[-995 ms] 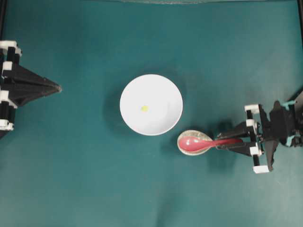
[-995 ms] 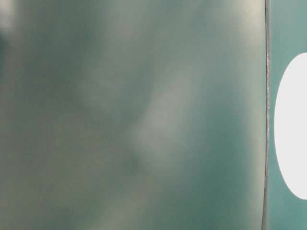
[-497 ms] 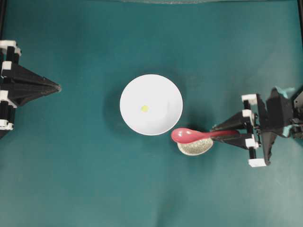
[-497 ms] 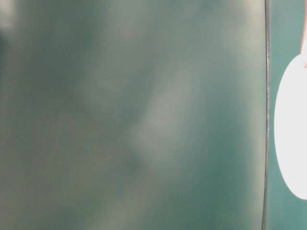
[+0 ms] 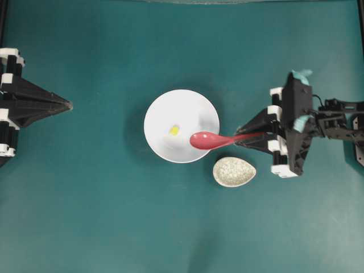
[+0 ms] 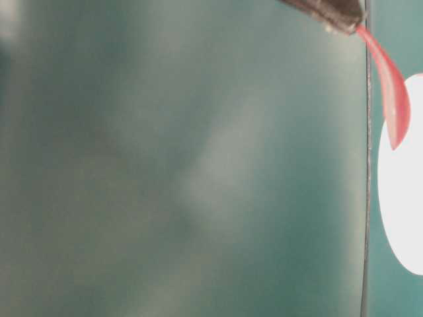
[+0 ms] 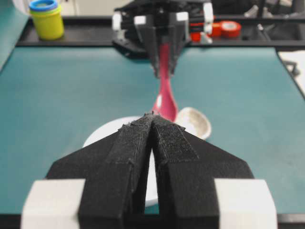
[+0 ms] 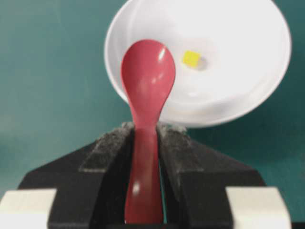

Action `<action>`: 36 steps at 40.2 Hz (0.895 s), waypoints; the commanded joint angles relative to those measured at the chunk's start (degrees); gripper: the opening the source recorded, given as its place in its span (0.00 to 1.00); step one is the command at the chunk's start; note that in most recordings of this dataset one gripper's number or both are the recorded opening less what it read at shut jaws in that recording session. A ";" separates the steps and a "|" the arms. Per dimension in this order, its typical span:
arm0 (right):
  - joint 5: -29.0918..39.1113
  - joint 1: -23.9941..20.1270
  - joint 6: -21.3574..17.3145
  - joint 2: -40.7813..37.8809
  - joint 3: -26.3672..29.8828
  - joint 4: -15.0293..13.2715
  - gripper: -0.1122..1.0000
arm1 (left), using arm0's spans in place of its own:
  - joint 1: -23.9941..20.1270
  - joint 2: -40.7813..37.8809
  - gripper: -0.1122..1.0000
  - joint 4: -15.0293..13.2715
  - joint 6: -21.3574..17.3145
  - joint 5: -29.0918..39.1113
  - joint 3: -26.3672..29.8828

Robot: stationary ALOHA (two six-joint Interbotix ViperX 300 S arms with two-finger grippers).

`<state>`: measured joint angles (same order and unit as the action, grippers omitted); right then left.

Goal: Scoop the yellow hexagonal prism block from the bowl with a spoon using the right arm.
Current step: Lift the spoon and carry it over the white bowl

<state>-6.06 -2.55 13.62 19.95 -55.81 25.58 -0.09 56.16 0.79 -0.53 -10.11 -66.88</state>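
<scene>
The right pincer (image 5: 245,136) is clamped on the spoon (image 5: 211,139) by its handle, the head hovering over the bowl (image 5: 165,111) just beside the yellow block (image 5: 174,130), which lies near the bowl's middle. To my eye it should dip the tip low, slide under the block gently, then level off. The left pincer (image 5: 67,105) sits closed, well apart.

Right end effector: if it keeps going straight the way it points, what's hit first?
Likely the bowl: the right end effector points at it, and its spoon already overhangs the rim. Height over the bowl is unclear.
</scene>
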 commanded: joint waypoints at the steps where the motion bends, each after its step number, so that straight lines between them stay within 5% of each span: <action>1: 4.22 2.02 0.09 0.44 3.08 -0.18 0.32 | -0.09 -0.18 0.11 0.09 -0.09 0.00 1.67; 25: 21.53 8.00 -0.44 -5.63 14.15 -0.35 0.32 | -0.09 1.32 0.11 0.18 -0.18 2.20 1.85; 36: 25.58 8.17 -0.62 -10.99 19.25 -3.08 0.32 | -0.18 1.67 0.11 0.18 -0.44 4.31 1.93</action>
<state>18.81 5.45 13.10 9.32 -38.94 23.20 -0.18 57.92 0.79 -0.88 -6.06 -66.62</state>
